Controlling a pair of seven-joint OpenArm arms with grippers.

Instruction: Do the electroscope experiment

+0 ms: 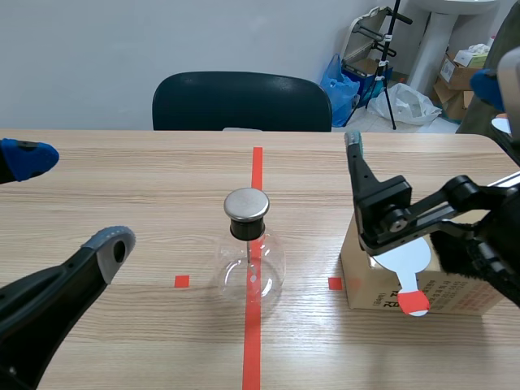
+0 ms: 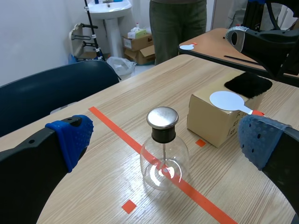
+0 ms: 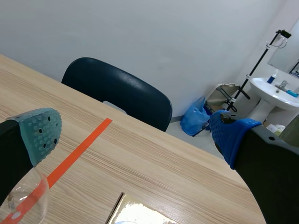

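Note:
The electroscope [image 1: 247, 244], a round glass flask with a metal cap, stands on the red centre line of the table. It also shows in the left wrist view as the flask [image 2: 163, 151], ahead of and between my left gripper's fingers. My left gripper [image 1: 69, 203] [image 2: 164, 139] is open, left of the flask and apart from it. A white paddle with a red handle [image 1: 405, 268] [image 2: 227, 100] lies on a cardboard box [image 1: 370, 288] [image 2: 212, 123], beside a black fur cloth [image 1: 463, 252] [image 2: 247, 84]. My right gripper [image 1: 422, 114] [image 3: 135, 134] is open above the box, holding nothing.
A dark blue chair [image 1: 241, 101] [image 3: 117, 93] stands at the table's far edge. A person [image 2: 177, 23] stands behind a second table [image 2: 210, 44]. Bags, boxes and a sink stand [image 1: 439, 49] fill the back right corner. Small red squares [image 1: 181, 281] mark the table.

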